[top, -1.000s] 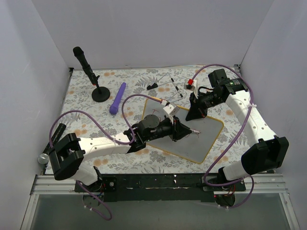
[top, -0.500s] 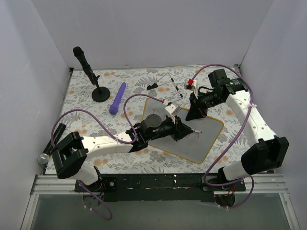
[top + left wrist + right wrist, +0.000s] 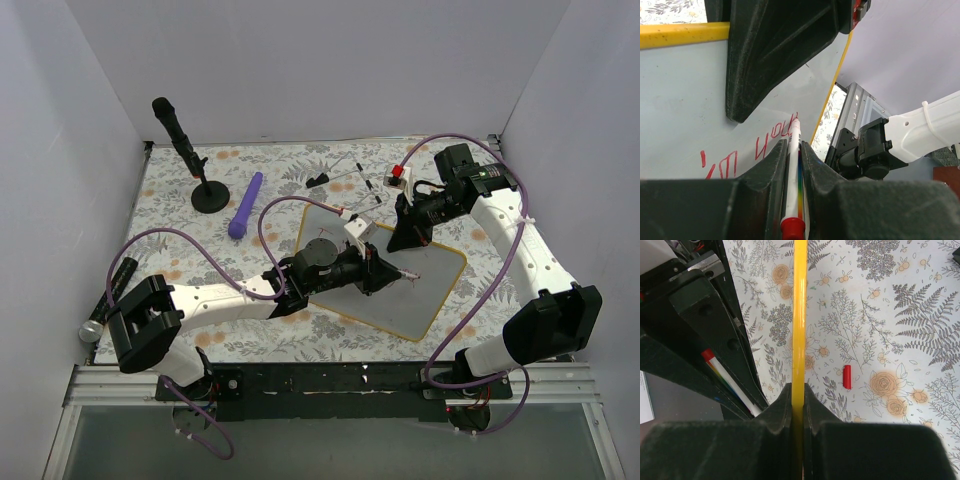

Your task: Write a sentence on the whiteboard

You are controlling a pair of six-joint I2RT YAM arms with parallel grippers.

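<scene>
marker [image 3: 793, 175] in left tool [image 3: 794, 145] touches whiteboard [image 3: 685, 100]; right tool [image 3: 799, 389] clamps its rim.

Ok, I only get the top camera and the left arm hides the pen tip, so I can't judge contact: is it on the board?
Observer: From the left wrist view, the marker, clamped in the left gripper, seems to have its tip on the whiteboard.
Operator: Any readable text?
Observer: Red lettering, roughly "in you", ending at the tip.
Operator: And the right arm?
Observer: The right gripper is shut on the board's yellow rim.
</scene>
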